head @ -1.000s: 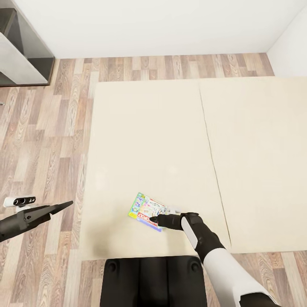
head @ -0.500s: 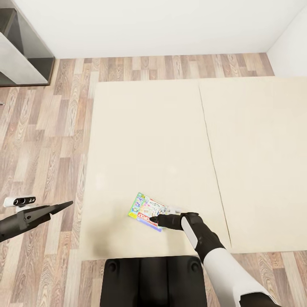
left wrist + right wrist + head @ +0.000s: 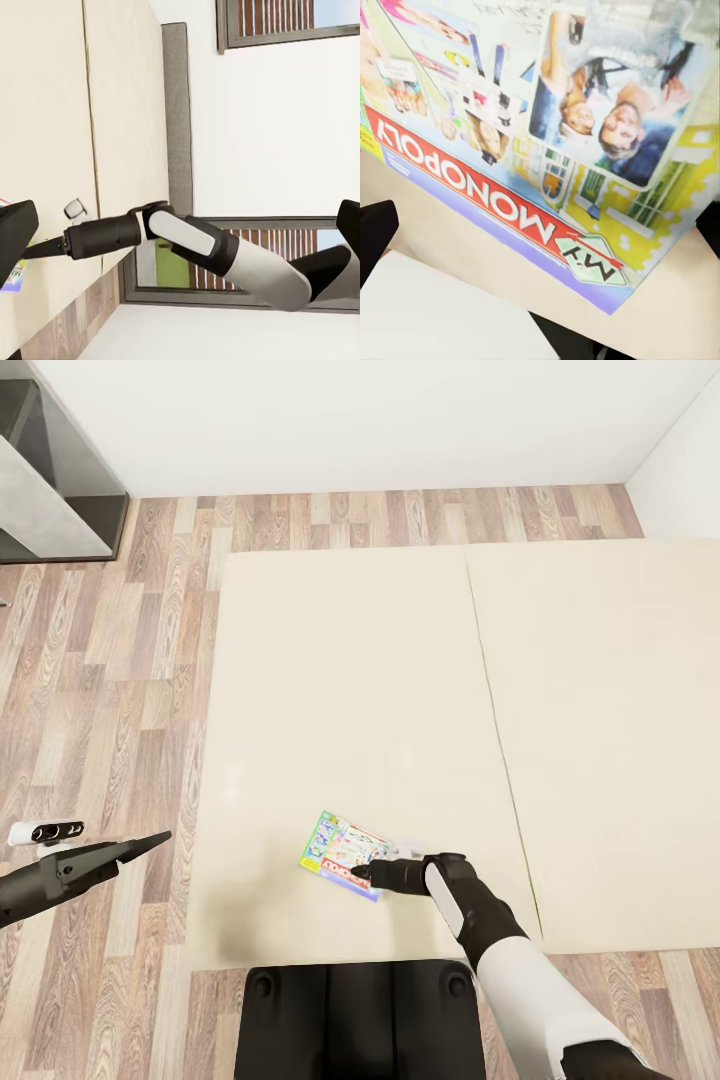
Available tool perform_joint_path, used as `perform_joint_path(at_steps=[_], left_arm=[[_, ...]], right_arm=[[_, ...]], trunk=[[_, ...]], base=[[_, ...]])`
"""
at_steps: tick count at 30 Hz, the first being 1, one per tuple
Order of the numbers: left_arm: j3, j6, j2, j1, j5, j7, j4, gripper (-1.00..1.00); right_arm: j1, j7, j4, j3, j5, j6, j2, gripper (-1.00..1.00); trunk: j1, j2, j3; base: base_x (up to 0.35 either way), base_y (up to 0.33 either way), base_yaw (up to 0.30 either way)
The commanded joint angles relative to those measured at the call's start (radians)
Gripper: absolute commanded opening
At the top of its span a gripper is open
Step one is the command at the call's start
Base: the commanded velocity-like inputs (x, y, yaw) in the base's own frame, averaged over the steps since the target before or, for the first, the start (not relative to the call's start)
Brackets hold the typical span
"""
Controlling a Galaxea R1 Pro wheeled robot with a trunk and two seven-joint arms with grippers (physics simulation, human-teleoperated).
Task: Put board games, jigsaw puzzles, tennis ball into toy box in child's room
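Note:
A board game [image 3: 343,853], a flat box with a colourful lid and a red Monopoly strip [image 3: 487,195], lies near the front edge of the bed [image 3: 340,690], on its plain beige mattress. My right gripper [image 3: 362,874] points down at the box's near corner. In the right wrist view its dark fingers [image 3: 375,232] stand wide apart at either side of the lid, so it is open. My left gripper [image 3: 148,843] hangs open over the floor, left of the bed. The left wrist view also catches a sliver of the box [image 3: 10,279].
A dark grey shelf unit [image 3: 55,470] stands at the back left against the white wall. Wood-plank floor [image 3: 110,660] runs left of and behind the bed. A seam [image 3: 492,690] splits the mattress. My black base [image 3: 360,1020] is at the bed's foot.
Almost nothing differs. My right arm has edged very slightly forward over the board game, which lies where it was. The left arm has not moved.

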Motion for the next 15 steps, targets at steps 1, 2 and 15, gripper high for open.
perform_joint_path(at_steps=[1,2,15], left_arm=[[0.0,0.011,0.0,0.0,-0.001,-0.004,0.0,1.0],[0.0,0.011,0.0,0.0,-0.001,-0.004,0.0,1.0],[0.0,0.011,0.0,0.0,-0.001,-0.004,0.0,1.0]], right_arm=[[-0.003,-0.002,-0.002,0.0,-0.003,0.01,0.0,1.0],[-0.006,-0.002,-0.002,-0.001,-0.003,0.012,0.0,1.0],[-0.072,-0.013,-0.001,0.0,-0.005,0.027,0.0,1.0]], trunk=[[0.001,-0.002,-0.001],[0.001,-0.002,-0.001],[0.001,-0.002,-0.001]], base=[[0.0,0.0,0.0],[0.0,0.0,0.0],[0.0,0.0,0.0]])
